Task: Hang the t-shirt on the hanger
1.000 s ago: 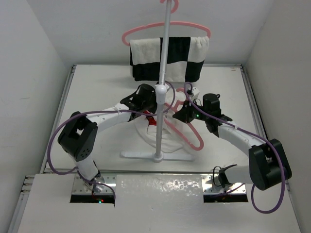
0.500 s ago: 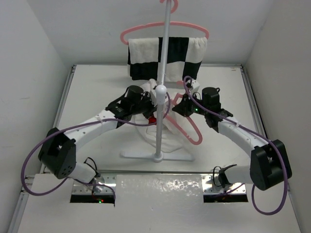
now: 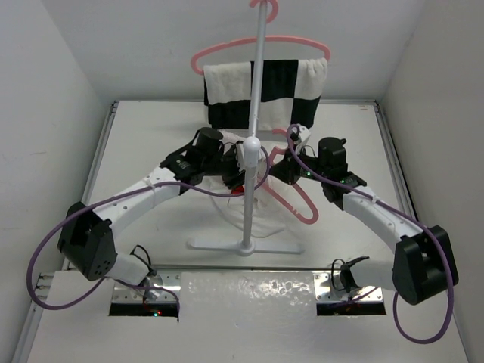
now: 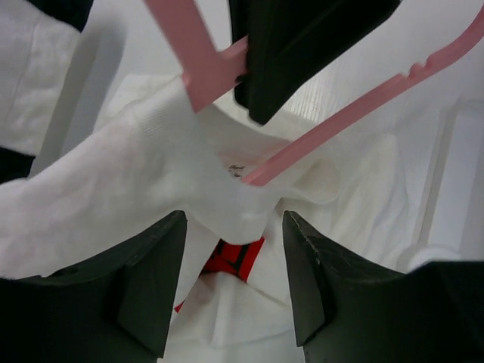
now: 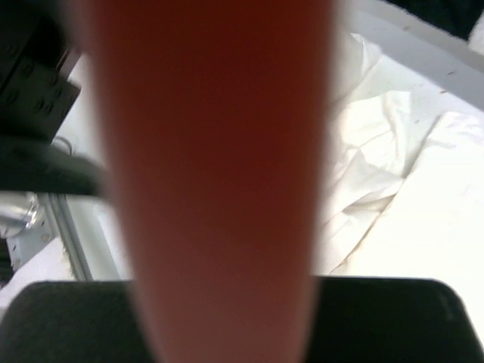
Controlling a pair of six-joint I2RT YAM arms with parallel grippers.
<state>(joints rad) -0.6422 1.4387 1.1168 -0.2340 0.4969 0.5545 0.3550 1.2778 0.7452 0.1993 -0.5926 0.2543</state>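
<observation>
The white t-shirt [image 3: 259,213] with a red print lies bunched on the table at the foot of a stand. In the left wrist view its collar [image 4: 162,132] is raised, with the pink hanger's [image 4: 318,136] arm end inside it and the red print [image 4: 233,257] below. My left gripper [image 3: 231,166] is open, its jaws [image 4: 234,221] either side of a fold of the collar. My right gripper [image 3: 291,168] is shut on the hanger [image 3: 302,203] near its hook; the hanger fills the right wrist view [image 5: 212,151] as a pink blur.
A white stand, pole [image 3: 255,91] and flat base [image 3: 219,242], rises between my two grippers. At its top hangs a twin pink hanger [image 3: 219,51] with a black-and-white checkered cloth [image 3: 299,87]. White walls close in on the table at left, right and back.
My left arm has swung its elbow out left and the gripper has shifted up. The right gripper and hanger moved slightly up. The checkered cloth sways.
</observation>
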